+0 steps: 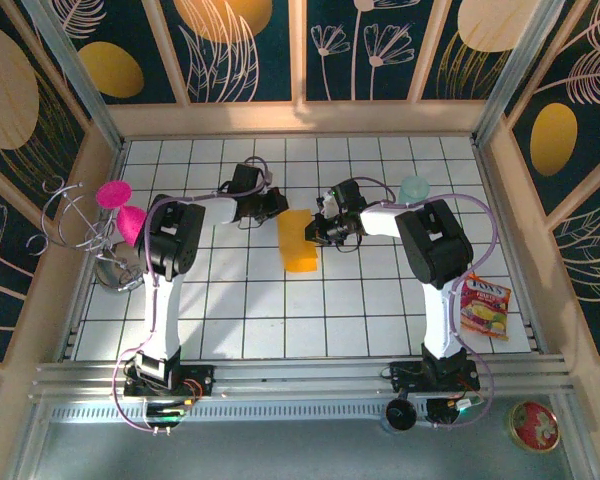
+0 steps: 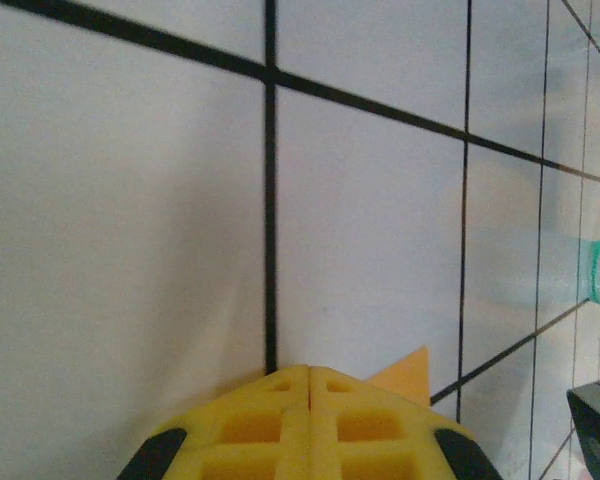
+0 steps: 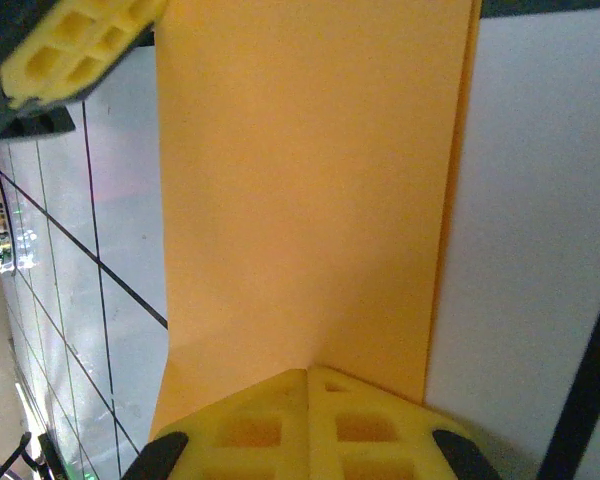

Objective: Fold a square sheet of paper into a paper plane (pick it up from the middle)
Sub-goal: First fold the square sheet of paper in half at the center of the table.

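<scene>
R jaws closed at paper [image 1: 300,243] edge; L jaws closed nearby

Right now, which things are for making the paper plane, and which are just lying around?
For the job:
- the orange-yellow paper, folded over
- the left gripper and the right gripper, both shut, at the paper

Just lying about:
- the teal cup
- the snack packet
- the wire stand with pink pieces on it
- the round tin in front of the table
</scene>
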